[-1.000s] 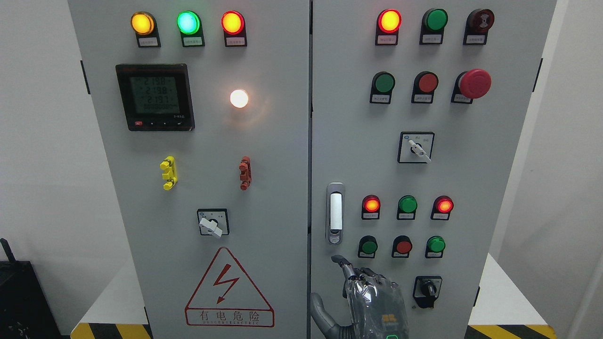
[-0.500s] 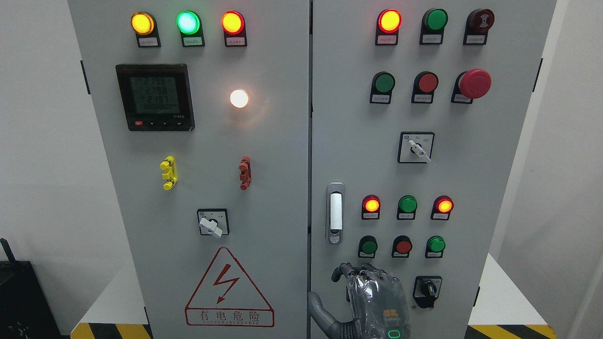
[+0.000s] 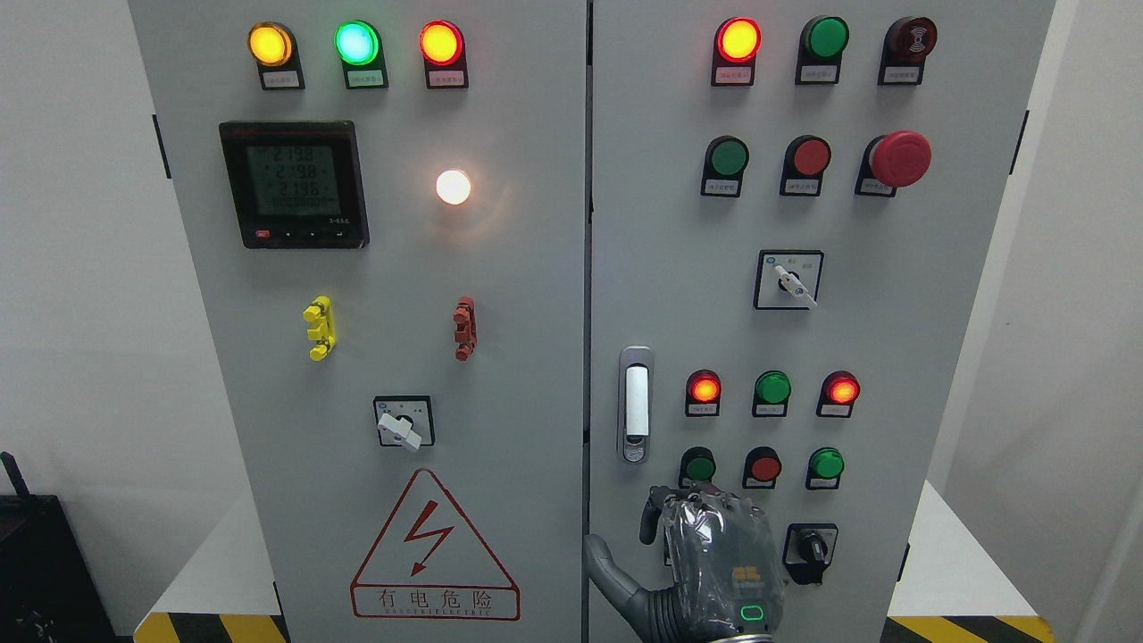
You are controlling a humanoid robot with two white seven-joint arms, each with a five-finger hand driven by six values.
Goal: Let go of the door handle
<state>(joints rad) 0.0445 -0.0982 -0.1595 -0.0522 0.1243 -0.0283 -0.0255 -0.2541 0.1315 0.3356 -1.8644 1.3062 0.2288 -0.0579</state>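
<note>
The door handle [image 3: 635, 404] is a slim silver swing handle with a white bar, set upright near the left edge of the right cabinet door [image 3: 893, 357]. My right hand [image 3: 665, 527], grey and wrapped in clear film, rises from the bottom edge just below the handle and does not touch it. Its fingers [image 3: 650, 520] are curled down toward the palm with nothing in them, and the thumb [image 3: 605, 567] sticks out to the left by the door seam. The left arm does not show.
Lit and unlit round buttons [image 3: 772, 389] sit right of the handle, and a black rotary switch [image 3: 811, 546] is beside my hand. The left door [image 3: 500, 375] carries a meter, lamps, a rotary switch and a red warning triangle. A black box [image 3: 36, 572] stands at the lower left.
The index finger that pointed up toward the handle has curled in with the others. The hand has risen slightly and its back now faces me more squarely.
</note>
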